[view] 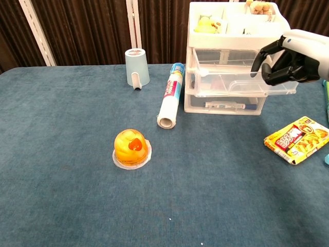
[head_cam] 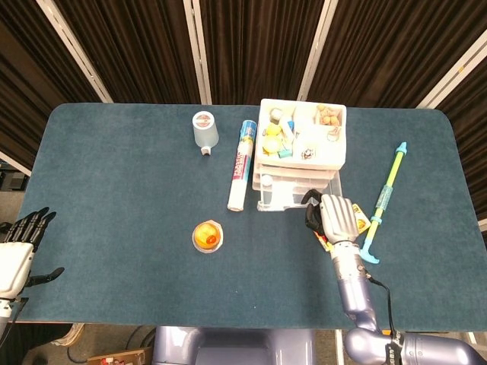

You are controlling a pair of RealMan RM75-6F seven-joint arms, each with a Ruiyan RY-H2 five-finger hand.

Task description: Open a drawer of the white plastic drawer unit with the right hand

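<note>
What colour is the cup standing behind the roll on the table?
Pale blue; the cup stands upside down, and the chest view shows it best.
</note>
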